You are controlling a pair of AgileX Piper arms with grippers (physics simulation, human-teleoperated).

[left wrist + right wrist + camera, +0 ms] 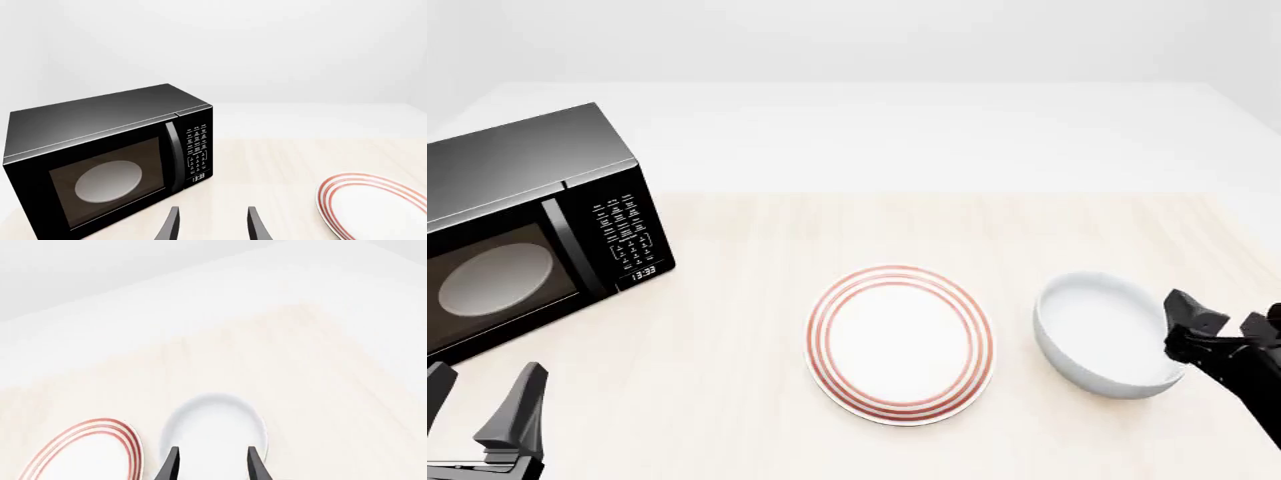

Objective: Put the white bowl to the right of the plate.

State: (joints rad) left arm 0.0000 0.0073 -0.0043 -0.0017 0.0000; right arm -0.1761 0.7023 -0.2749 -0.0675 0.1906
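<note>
The white bowl stands on the table just right of the red-ringed plate, a small gap between them. My right gripper is open at the bowl's right rim, its fingers level with the rim and holding nothing. In the right wrist view its gripper hangs over the near edge of the bowl, with the plate beside it. My left gripper is open and empty at the front left. The left wrist view shows this gripper and part of the plate.
A black microwave with its door shut stands at the left of the light wooden table; it also shows in the left wrist view, just beyond the left gripper.
</note>
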